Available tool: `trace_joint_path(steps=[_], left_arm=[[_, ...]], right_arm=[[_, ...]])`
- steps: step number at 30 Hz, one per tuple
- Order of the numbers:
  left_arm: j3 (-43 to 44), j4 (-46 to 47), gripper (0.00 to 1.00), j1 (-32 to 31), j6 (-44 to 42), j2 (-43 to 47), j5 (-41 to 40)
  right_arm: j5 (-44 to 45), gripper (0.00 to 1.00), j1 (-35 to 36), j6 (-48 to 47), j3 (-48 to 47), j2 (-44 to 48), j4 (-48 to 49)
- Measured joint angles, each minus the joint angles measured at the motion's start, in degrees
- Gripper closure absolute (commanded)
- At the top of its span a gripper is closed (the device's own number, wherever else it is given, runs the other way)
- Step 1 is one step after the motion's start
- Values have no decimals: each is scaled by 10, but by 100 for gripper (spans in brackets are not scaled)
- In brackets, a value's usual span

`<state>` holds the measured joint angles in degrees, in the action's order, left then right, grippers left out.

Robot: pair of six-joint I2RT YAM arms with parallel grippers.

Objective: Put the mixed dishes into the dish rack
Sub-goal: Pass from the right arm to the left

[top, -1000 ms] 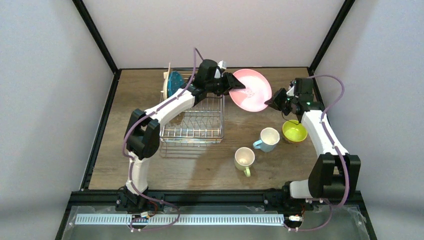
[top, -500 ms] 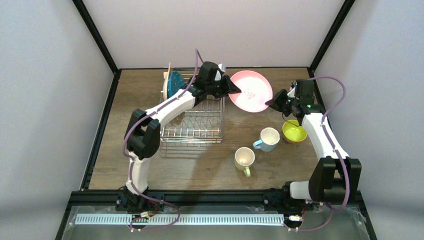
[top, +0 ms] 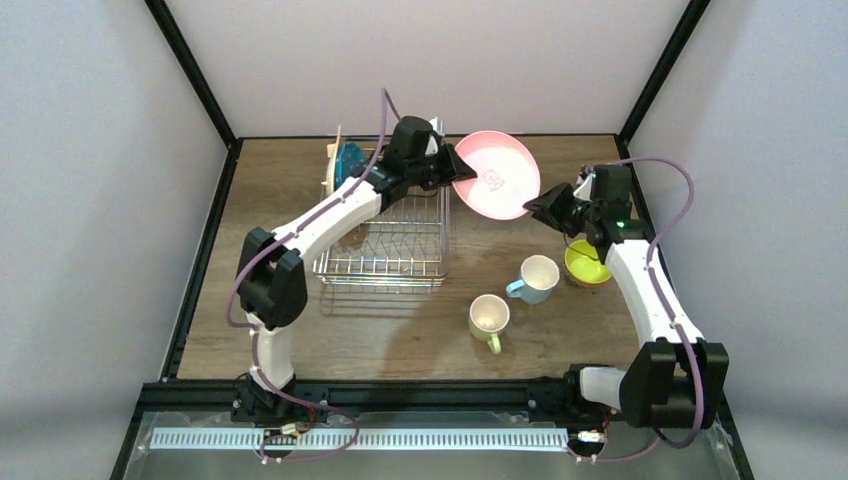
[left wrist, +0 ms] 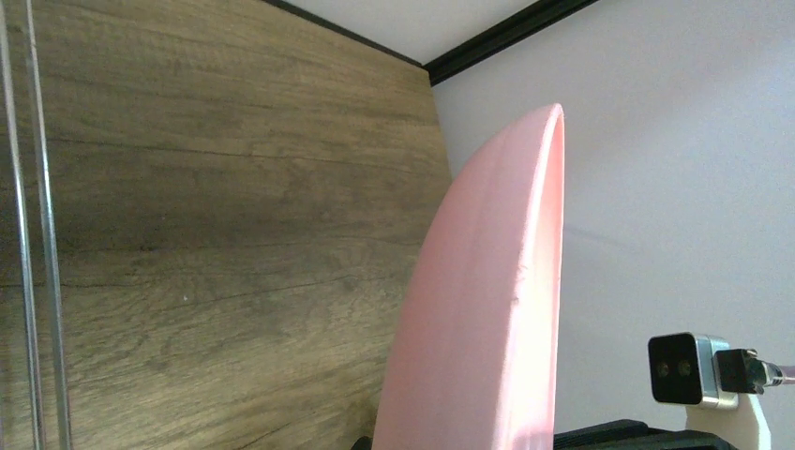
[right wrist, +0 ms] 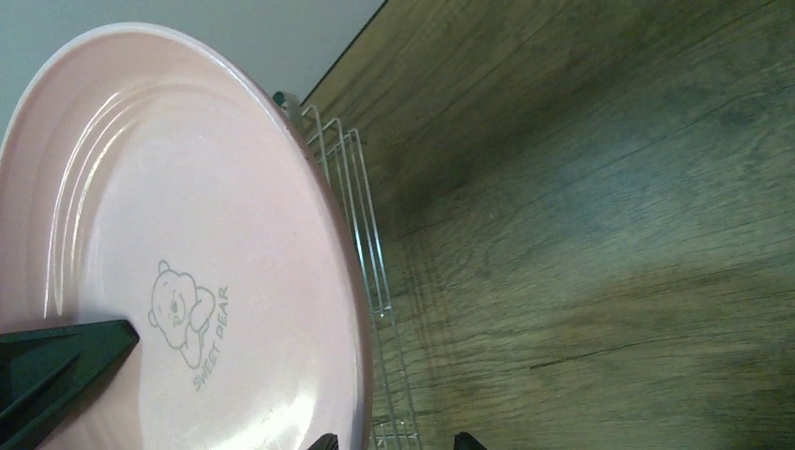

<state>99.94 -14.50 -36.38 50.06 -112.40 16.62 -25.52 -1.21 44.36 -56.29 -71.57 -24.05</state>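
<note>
The left pincer (top: 450,170) is pinching the pink plate (top: 497,178) at its 9 o'clock rim. It is holding the plate tilted above the table (top: 280,330), just off the rack's (top: 380,282) 1 o'clock corner. The right pincer (top: 538,204), fingers spread, is hovering at the plate's 4 o'clock edge without gripping it. A teal plate (top: 351,165) is standing in the rack's 11 o'clock corner. A blue mug (top: 538,277), a yellow-green mug (top: 489,316) and a bowl (top: 588,262) are sitting at the rack's 4 o'clock.
</note>
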Motion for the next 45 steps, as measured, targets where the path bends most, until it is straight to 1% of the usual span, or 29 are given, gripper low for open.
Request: trace_joint_path(steps=[17,25,32,40,45], left_arm=[[0,-64,97,-11,-25,75,-52],[0,-92,97,-15,-38,97,-85],[0,-92,97,4,-38,137,-166],[1,-87,97,3,-44,170,-217],[1,-117,97,3,-64,172,-275]], right_arm=[[-20,30,4,11,10,70,4],[-27,29,7,7,10,76,8],[-6,29,2,-11,10,73,-36],[-3,29,2,-18,10,73,-43],[9,29,2,-20,10,73,-44]])
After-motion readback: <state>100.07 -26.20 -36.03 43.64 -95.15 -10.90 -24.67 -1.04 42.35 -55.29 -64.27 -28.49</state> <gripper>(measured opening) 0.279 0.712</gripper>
